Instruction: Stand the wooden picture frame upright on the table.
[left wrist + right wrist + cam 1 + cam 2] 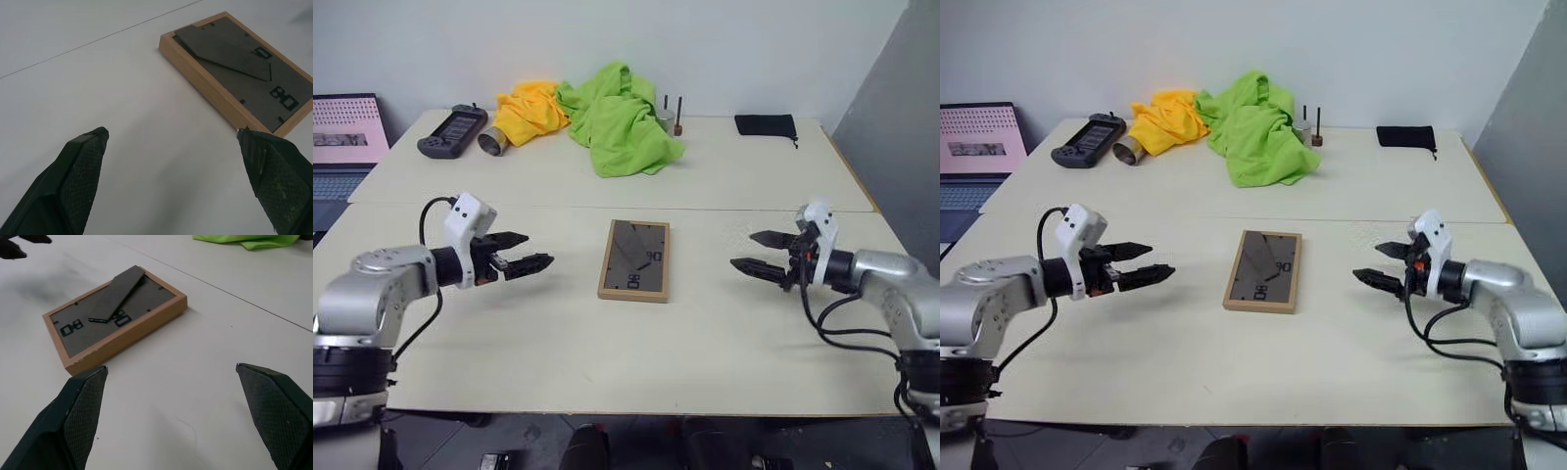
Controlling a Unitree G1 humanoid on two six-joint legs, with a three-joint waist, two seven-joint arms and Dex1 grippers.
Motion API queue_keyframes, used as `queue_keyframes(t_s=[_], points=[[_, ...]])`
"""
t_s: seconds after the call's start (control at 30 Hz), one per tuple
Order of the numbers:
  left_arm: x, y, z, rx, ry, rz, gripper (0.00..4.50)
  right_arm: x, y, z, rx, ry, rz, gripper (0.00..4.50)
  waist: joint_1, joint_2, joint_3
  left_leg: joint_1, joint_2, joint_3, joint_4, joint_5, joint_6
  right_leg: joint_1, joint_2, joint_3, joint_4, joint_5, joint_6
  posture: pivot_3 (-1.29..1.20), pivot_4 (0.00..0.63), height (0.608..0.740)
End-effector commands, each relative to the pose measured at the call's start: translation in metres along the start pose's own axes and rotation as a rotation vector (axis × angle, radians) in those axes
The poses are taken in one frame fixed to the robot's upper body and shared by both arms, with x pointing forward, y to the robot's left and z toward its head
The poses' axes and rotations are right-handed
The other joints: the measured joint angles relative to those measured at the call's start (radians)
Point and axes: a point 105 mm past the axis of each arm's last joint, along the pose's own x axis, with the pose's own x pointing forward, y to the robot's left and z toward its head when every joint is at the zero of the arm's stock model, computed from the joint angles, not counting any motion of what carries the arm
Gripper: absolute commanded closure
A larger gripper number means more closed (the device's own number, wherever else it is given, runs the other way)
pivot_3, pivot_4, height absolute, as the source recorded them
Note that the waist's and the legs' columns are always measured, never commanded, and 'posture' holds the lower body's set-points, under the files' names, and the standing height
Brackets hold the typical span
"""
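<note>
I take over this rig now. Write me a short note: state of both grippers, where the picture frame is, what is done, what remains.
Left gripper: open, empty, left of the frame, off it.
Right gripper: open, empty, right of the frame, off it.
Wooden picture frame: flat on the table, face down, dark back up, stand folded in, between both grippers.
Done: nothing yet.
Left: grasp the frame, fold out the stand, set it upright.

- Looking down and forward from head height over the table (705, 372), both eye views sharing it.
- Peering low and close from opposite sides, wrist views sharing the wooden picture frame (234, 73).
</note>
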Motion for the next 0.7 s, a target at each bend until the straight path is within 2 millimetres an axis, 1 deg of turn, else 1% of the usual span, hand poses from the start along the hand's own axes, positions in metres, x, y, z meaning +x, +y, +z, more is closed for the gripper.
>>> queue_keyframes(t_s=[0.03, 0.13, 0.2, 0.33, 0.47, 0.57, 0.67, 0.7], points=[[0.000, 0.002, 0.008, 0.077, 0.000, -0.008, 0.00, 0.004, -0.002, 0.003, -0.011, -0.002, 0.025, 0.03, 0.000, 0.000, 0.000, 0.000, 0.000, 0.000, 0.000, 0.000, 0.000, 0.000, 0.000, 0.000, 0.000, 0.000, 0.000, 0.00, 0.150, 0.740], [0.003, 0.001, 0.013, 0.064, -0.030, -0.004, 0.00, 0.006, -0.001, 0.002, -0.018, 0.001, 0.035, 0.03, 0.000, 0.000, 0.000, -0.001, 0.000, 0.000, 0.000, 0.000, 0.000, -0.001, 0.000, 0.000, 0.000, 0.000, 0.000, 0.00, 0.150, 0.740], [0.002, 0.003, 0.013, 0.064, -0.031, 0.004, 0.00, 0.007, -0.001, 0.001, -0.020, -0.001, 0.035, 0.03, 0.001, 0.000, 0.000, -0.001, 0.000, 0.000, 0.000, 0.000, 0.000, -0.001, 0.000, 0.000, 0.000, 0.000, 0.000, 0.00, 0.150, 0.740], [0.005, 0.006, 0.008, 0.052, -0.025, 0.027, 0.00, 0.013, -0.003, 0.000, -0.046, -0.003, 0.011, 0.03, 0.000, 0.000, 0.000, -0.001, 0.000, 0.000, 0.001, 0.000, 0.000, -0.001, 0.000, 0.000, 0.000, 0.000, 0.000, 0.00, 0.150, 0.740], [0.016, 0.011, -0.001, 0.051, -0.024, 0.071, 0.00, 0.028, -0.015, -0.004, -0.071, -0.005, -0.085, 0.03, -0.001, 0.000, 0.000, 0.000, 0.000, 0.000, 0.001, 0.000, 0.000, 0.000, 0.000, 0.000, 0.001, 0.000, 0.000, 0.00, 0.150, 0.740], [0.028, 0.015, -0.002, 0.026, -0.061, 0.111, 0.52, 0.042, -0.021, -0.004, -0.067, -0.024, -0.141, 0.57, 0.000, 0.000, 0.000, -0.001, 0.000, 0.000, 0.002, 0.000, 0.000, 0.000, 0.000, 0.000, 0.001, 0.000, 0.000, 0.00, 0.150, 0.740], [0.045, 0.012, -0.002, 0.038, -0.071, 0.117, 1.14, 0.059, -0.019, -0.002, -0.083, -0.035, -0.151, 1.24, 0.001, 0.000, 0.000, -0.001, 0.000, 0.000, 0.002, 0.000, 0.000, -0.001, 0.000, 0.000, 0.002, 0.000, 0.000, 0.00, 0.150, 0.740], [0.051, 0.011, -0.001, 0.042, -0.078, 0.119, 1.52, 0.065, -0.017, -0.001, -0.092, -0.037, -0.150, 1.65, 0.001, 0.000, 0.000, -0.001, 0.000, 0.000, 0.002, 0.000, 0.000, -0.001, 0.000, 0.000, 0.002, 0.000, 0.000, 0.00, 0.150, 0.740]])
